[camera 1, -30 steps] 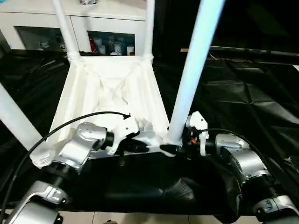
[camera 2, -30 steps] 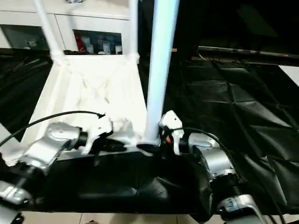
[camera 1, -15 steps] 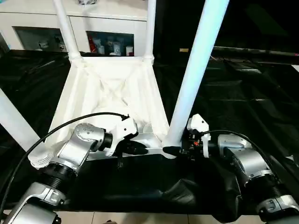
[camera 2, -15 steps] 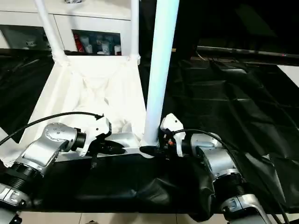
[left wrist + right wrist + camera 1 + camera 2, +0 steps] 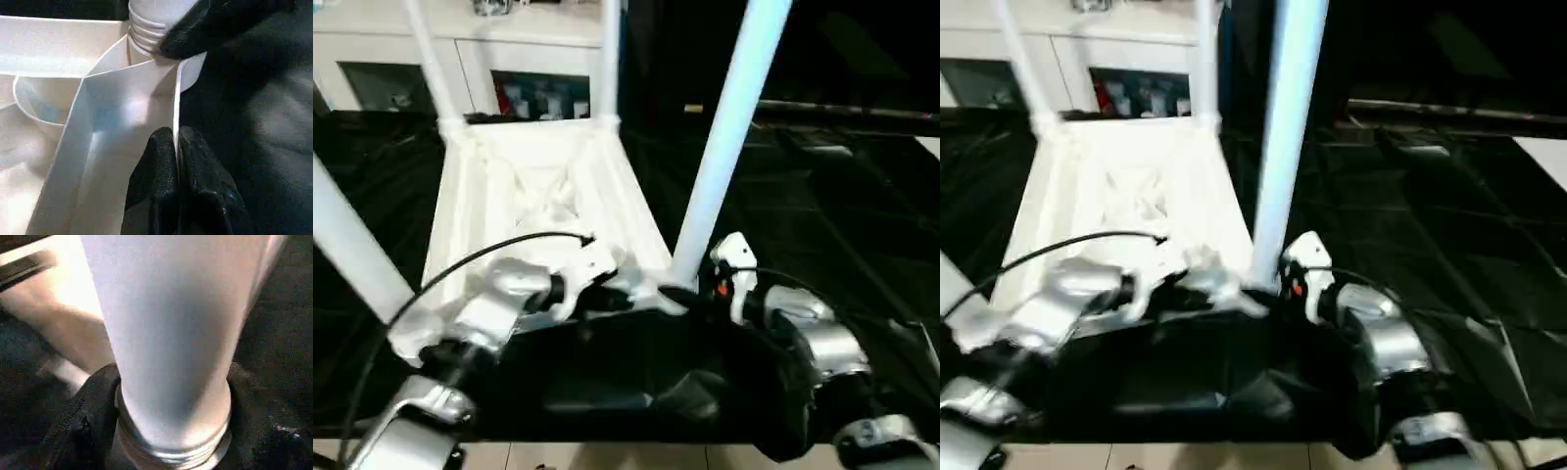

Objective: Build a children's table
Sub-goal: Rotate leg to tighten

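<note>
**Upturned children's table held at its near edge, right gripper around the near-right leg**

The white tabletop (image 5: 543, 201) lies underside up on the black-draped table (image 5: 842, 225), its ribbed inside facing the camera and its long sides running away from the robot. Legs stand in its corner sockets: two thin-looking ones at the far corners (image 5: 429, 61) (image 5: 610, 57), one at the near left (image 5: 350, 245), and the near-right leg (image 5: 729, 132) rising steeply out of the top of the head views.

The left gripper (image 5: 176, 147) sits on the near rim of the tabletop, close to the near-right corner. In the left wrist view its two black fingers (image 5: 156, 176) are closed on the thin upright wall of the rim, one on each side (the wall shows as a pale line between them).

The right gripper (image 5: 171, 431) is at the base of the near-right leg, just where the ribbed collar (image 5: 168, 445) meets the socket. Its black fingers (image 5: 85, 421) wrap the leg from both sides, clamped against it. The same fingertip is seen from the left wrist camera, pressed against the collar's rings (image 5: 195, 29).

Behind the table stands a white cabinet (image 5: 509, 73) with glass doors and small items inside.
</note>
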Motion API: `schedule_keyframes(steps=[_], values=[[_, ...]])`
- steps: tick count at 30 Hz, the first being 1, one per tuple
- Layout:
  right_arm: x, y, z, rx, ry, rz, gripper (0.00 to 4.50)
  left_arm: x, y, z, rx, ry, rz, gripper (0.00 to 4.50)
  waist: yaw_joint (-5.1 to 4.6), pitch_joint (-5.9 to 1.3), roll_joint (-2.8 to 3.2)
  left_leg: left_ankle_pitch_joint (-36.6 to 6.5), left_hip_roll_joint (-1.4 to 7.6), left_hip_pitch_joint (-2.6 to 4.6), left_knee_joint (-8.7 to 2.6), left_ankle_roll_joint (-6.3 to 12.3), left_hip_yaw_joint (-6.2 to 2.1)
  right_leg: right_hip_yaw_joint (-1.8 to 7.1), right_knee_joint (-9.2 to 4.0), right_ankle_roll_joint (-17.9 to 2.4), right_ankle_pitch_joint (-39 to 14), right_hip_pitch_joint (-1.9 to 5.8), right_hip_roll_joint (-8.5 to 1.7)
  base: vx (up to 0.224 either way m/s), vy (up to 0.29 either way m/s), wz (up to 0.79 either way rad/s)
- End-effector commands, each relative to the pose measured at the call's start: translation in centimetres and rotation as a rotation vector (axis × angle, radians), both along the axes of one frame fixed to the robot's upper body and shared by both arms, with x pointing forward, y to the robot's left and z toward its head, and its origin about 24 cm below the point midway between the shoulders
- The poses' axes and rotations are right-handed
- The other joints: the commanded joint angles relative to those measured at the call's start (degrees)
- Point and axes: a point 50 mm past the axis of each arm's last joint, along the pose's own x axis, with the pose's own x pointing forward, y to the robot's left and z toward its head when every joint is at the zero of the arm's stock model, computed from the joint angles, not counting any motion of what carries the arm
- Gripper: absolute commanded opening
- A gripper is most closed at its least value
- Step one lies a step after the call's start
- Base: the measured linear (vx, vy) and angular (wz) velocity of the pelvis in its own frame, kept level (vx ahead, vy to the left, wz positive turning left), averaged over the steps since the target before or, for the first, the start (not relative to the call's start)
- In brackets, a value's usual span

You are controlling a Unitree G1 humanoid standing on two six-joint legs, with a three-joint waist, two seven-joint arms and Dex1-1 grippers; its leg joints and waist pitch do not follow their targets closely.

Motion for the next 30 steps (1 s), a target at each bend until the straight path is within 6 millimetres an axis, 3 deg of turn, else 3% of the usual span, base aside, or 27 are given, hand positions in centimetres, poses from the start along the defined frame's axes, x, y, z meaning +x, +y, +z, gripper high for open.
schedule_keyframes(steps=[1,2,9,12,15,17,21,22,23,24,25,27,28,30], values=[[0.1,0.8,-1.4,-0.040,0.060,-0.121,2.76,0.4,-0.5,-1.6,0.030,0.019,0.173,0.00,-0.35,-2.41,-0.69,-16.9,1.91,0.40,-4.22,-0.79,-1.17,2.08,-5.87,-6.7,-27.3,1.62,-3.84,0.000,0.000,0.00],[0.2,1.1,-1.4,-0.040,0.062,-0.137,2.76,0.6,-0.8,-1.6,0.037,0.013,0.187,0.00,-0.37,-2.38,-0.43,-17.3,1.82,0.62,-4.15,-0.95,-1.07,2.14,-6.16,-6.3,-27.1,1.24,-3.63,0.000,0.000,0.00],[1.0,4.0,-0.4,-0.033,-0.008,-0.152,2.76,1.0,-2.4,-1.8,0.074,-0.032,0.204,0.00,0.02,-2.73,-0.33,-15.6,1.75,0.20,-4.11,0.64,-0.94,2.30,-5.56,-7.7,-19.3,1.73,-3.53,0.000,0.000,0.00],[0.7,4.9,0.3,0.026,-0.039,-0.054,3.45,0.9,-2.7,-1.6,0.054,-0.047,0.167,0.00,0.09,-2.66,-0.44,-15.7,1.79,0.11,-4.13,1.33,-0.89,2.27,-5.58,-8.0,-19.0,1.81,-3.57,0.000,0.000,0.00],[0.3,4.8,0.7,0.076,-0.049,0.026,3.55,0.6,-2.5,-1.3,0.027,-0.049,0.102,0.00,0.07,-2.51,-0.50,-16.5,1.87,-0.20,-4.35,1.80,-1.10,2.16,-5.78,-7.1,-21.8,1.97,-3.74,0.000,0.000,0.00],[0.2,4.6,0.8,0.082,-0.051,0.052,3.86,0.5,-2.4,-1.2,0.019,-0.054,0.088,0.00,-0.03,-2.51,-0.65,-16.6,1.89,-0.27,-4.32,1.92,-1.10,2.21,-5.90,-6.6,-22.9,1.99,-3.77,0.000,0.000,0.00],[-0.4,3.3,1.1,0.030,-0.075,0.180,4.21,0.1,-1.6,-1.0,0.008,-0.060,0.014,0.00,-0.07,-2.51,-0.71,-15.7,1.87,-0.30,-4.25,2.44,-1.06,2.22,-6.24,-5.8,-25.3,1.85,-3.84,0.000,0.000,0.00],[-1.0,2.1,1.2,-0.003,-0.073,0.279,4.21,-0.5,-1.0,-0.7,-0.017,-0.046,-0.074,0.00,-0.03,-2.54,-0.55,-15.4,1.87,-0.32,-4.28,2.42,-1.06,2.22,-6.21,-5.8,-25.1,1.85,-3.84,0.000,0.000,0.00],[-1.0,2.1,1.2,-0.003,-0.073,0.279,4.21,-0.5,-1.0,-0.7,-0.017,-0.046,-0.074,0.00,0.21,-2.65,-0.63,-14.3,2.04,-0.49,-4.21,2.83,-1.09,2.23,-5.98,-6.1,-23.2,2.16,-3.84,0.000,0.000,0.00],[-1.4,0.8,1.4,-0.009,-0.055,0.350,4.21,-1.5,-0.4,-0.4,-0.055,-0.017,-0.176,0.00,0.12,-2.62,-0.41,-13.6,2.19,-0.47,-4.30,3.06,-1.04,2.26,-5.70,-7.0,-20.9,1.95,-3.76,0.000,0.000,0.00],[-1.5,0.6,1.5,-0.011,-0.053,0.360,4.21,-1.7,-0.2,-0.3,-0.062,-0.009,-0.191,0.00,0.14,-2.75,-0.49,-13.0,2.16,-0.72,-4.26,3.23,-1.15,2.17,-5.41,-7.5,-19.4,2.41,-3.77,0.000,0.000,0.00],[-1.6,-0.2,1.7,-0.021,-0.052,0.391,4.21,-2.3,0.4,-0.1,-0.079,0.021,-0.242,0.00,0.13,-2.90,-0.23,-10.7,2.26,-0.37,-3.87,3.99,-0.71,2.26,-4.80,-10.3,-12.7,1.94,-3.45,0.000,0.000,0.00],[-1.7,-0.3,1.8,-0.025,-0.052,0.400,4.21,-2.5,0.6,-0.1,-0.081,0.030,-0.258,0.00,0.19,-2.89,-0.33,-10.3,2.25,-0.41,-3.83,4.03,-0.71,2.24,-4.66,-10.9,-11.6,2.10,-3.44,0.000,0.000,0.00],[-1.8,-0.8,1.8,-0.046,-0.038,0.429,4.21,-3.0,1.2,-0.1,-0.077,0.061,-0.289,0.00,0.34,-2.99,0.03,-8.8,2.41,-0.11,-3.66,4.59,-0.52,2.21,-4.00,-13.1,-6.7,1.88,-3.21,0.000,0.000,0.00]])
